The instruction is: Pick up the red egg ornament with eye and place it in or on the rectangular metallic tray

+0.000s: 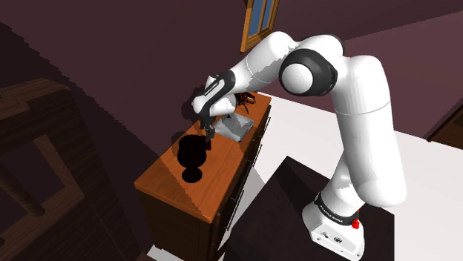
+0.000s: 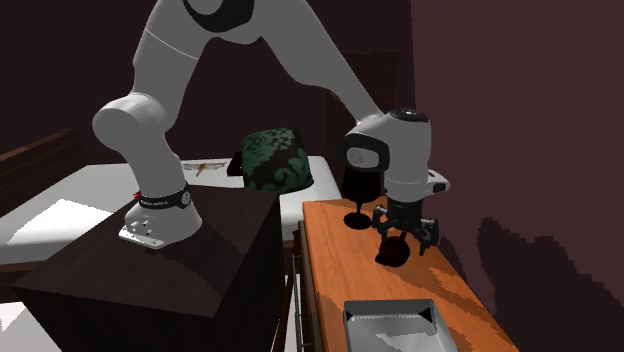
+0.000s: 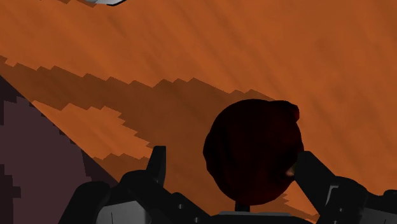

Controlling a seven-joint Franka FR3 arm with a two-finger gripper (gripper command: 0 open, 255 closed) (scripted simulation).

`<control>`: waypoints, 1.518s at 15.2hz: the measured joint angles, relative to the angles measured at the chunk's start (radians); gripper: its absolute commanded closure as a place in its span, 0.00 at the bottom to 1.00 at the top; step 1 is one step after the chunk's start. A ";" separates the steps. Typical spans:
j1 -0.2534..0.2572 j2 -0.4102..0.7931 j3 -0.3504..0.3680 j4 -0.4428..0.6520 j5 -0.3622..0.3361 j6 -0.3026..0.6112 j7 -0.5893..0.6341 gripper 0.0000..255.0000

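In the shoulder view, the end effector (image 1: 210, 135) hung over the wooden table (image 1: 167, 185), between a black goblet (image 1: 191, 154) and the metallic tray (image 1: 236, 127). In the second exterior view, the dark red egg ornament (image 2: 394, 252) sat beneath it. In the wrist view, the fingers (image 3: 158, 164) stood spread, with the egg between them, ungripped.

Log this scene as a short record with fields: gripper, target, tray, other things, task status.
gripper: black gripper, open, low over the egg, one finger on either side
target: dark red egg ornament, appears to rest on the wooden cabinet top, between the fingers, not clasped
tray: grey metallic tray, on the same top, apart from the egg
other: black goblet, upright, beside the egg
status: egg not yet in the tray
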 measured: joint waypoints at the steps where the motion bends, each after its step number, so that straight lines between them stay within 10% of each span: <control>1: 0.000 0.002 -0.001 0.004 0.001 -0.008 -0.001 1.00; 9: -0.004 0.010 -0.003 0.024 0.001 -0.040 -0.004 1.00; 10: -0.006 0.012 -0.002 0.029 0.002 -0.049 -0.005 0.00; 23: 0.046 0.117 0.033 0.229 -0.005 -0.225 0.138 0.00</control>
